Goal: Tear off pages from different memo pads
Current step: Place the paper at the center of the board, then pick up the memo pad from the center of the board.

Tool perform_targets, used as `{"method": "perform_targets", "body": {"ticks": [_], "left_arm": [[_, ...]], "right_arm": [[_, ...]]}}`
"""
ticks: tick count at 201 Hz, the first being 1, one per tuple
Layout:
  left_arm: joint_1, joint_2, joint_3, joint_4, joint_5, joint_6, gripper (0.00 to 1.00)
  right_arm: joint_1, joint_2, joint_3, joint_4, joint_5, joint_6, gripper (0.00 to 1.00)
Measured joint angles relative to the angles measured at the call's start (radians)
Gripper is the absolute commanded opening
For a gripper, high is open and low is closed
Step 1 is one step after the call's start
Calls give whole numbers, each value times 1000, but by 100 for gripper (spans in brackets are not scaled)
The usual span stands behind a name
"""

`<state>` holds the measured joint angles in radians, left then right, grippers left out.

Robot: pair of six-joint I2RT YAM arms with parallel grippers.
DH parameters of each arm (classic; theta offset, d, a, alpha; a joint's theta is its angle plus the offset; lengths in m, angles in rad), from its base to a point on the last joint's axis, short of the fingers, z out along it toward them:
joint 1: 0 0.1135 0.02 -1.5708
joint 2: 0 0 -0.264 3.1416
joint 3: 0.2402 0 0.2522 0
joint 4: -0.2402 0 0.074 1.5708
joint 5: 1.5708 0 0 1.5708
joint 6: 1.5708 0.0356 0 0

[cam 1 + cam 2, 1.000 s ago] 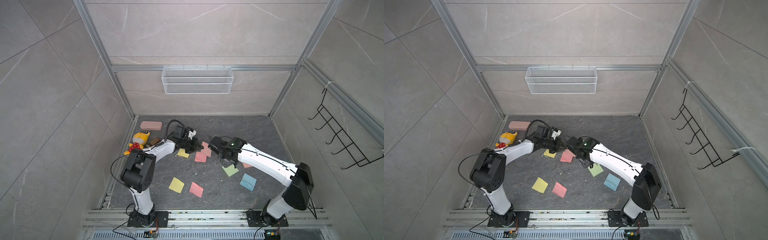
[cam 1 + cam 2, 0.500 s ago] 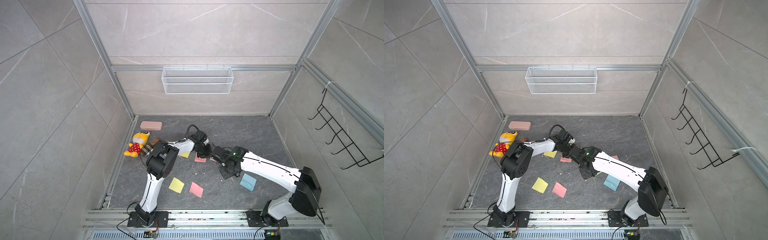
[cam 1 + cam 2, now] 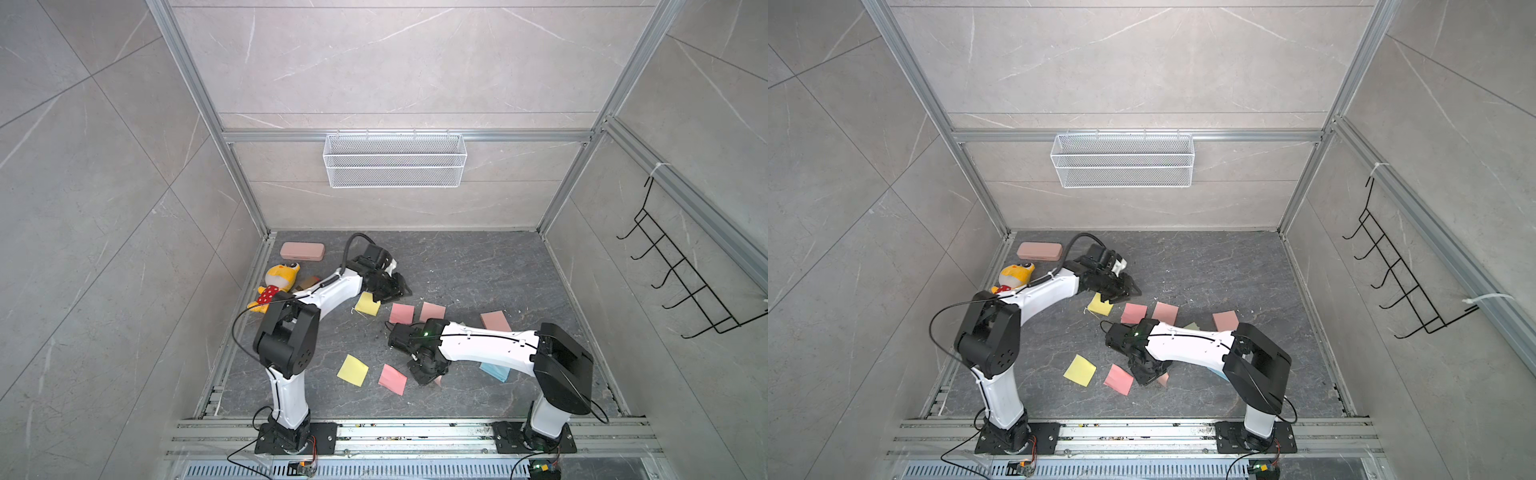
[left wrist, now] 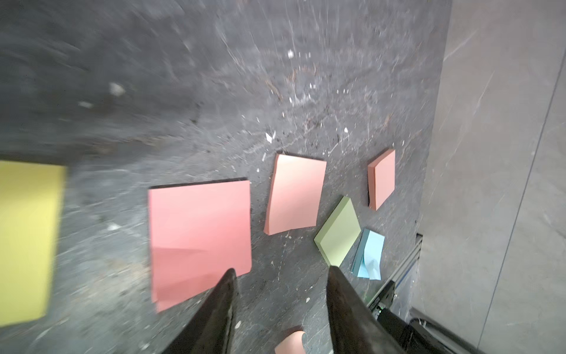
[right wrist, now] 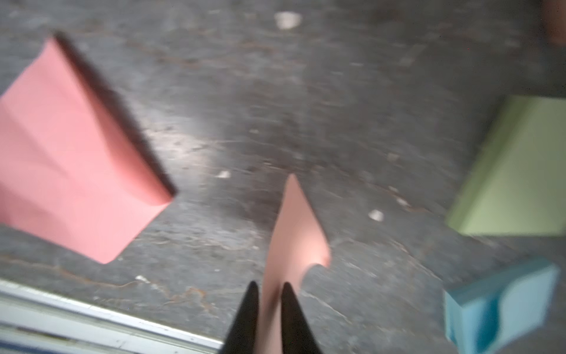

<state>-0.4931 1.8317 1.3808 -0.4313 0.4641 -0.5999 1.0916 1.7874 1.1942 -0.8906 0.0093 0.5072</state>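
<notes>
Checking the right tool (image 3: 428, 377) first: what's in it? (Ana)

Salmon page (image 5: 294, 233), paper-thin, standing on edge in the slit between the two black fingertips (image 5: 249, 306). Its free corner points straight out ahead of the tips and one side curls over. Tips are a narrow gap apart. Pinched or loose, I can't tell. It sits low over the front of the desk (image 3: 478, 270). (Jo)

Left tool (image 4: 280, 269)? (Ana)

Fingers well apart, nothing between them. It hovers just off a corner of a pink page (image 4: 199, 233). That one lies flat, creased toward the tool side, edges roughly in line with the fingers. Square, so no long side. (Jo)

Beside it? (Ana)

A salmon pad. Then more pads, matte blocks with visible thickness: second salmon pad (image 4: 382, 177), green pad (image 4: 338, 233) and blue pad (image 4: 369, 254). The blue is just beside the green, its top sheet lifted and curled. (Jo)

Front of the desk? (Ana)

Yellow square (image 3: 352, 370) and pink square (image 3: 392, 379), both turned diamond-wise, a corner toward the front rail. The pink one is just beside the right tool. A rear yellow square (image 3: 368, 303) lies near the left tool. Pad or sheet, can't tell for the yellow ones. The desk is dark grey with a stone pattern, scuffed and flecked white. (Jo)
</notes>
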Motion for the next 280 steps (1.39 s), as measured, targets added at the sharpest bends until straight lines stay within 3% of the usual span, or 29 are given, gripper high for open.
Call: {"method": "perform_targets", "body": {"ticks": [28,51,71,91,108,143,169,220,280], "left_arm": [[42,-97,1,-24,-54,35,49],[30,-117,3,-48,-75,53,49],[13,-117,3,-69,-92,61,49],[-27,-105,22,-77,-102,68,50],[-111,-50,71,-73,-89,74,50],[-311,95,108,-50,-32,75,50],[-371,130,66,-42,-3,61,50],[-346,137,41,-31,0,53,50],[-301,128,24,-32,-8,68,50]], "right_arm": [[-10,20,-24,98,-185,2,55],[-74,-42,-42,161,-338,-2,57],[-214,-165,-62,169,-406,-2,56],[-396,-271,-78,149,-375,-8,55],[-546,-314,-122,144,-306,-13,55],[-731,-247,-167,141,-195,-41,55],[-780,-165,-162,156,-127,-68,56],[-806,-67,-162,209,-157,-98,55],[-661,16,-62,212,-208,-138,54]]}}
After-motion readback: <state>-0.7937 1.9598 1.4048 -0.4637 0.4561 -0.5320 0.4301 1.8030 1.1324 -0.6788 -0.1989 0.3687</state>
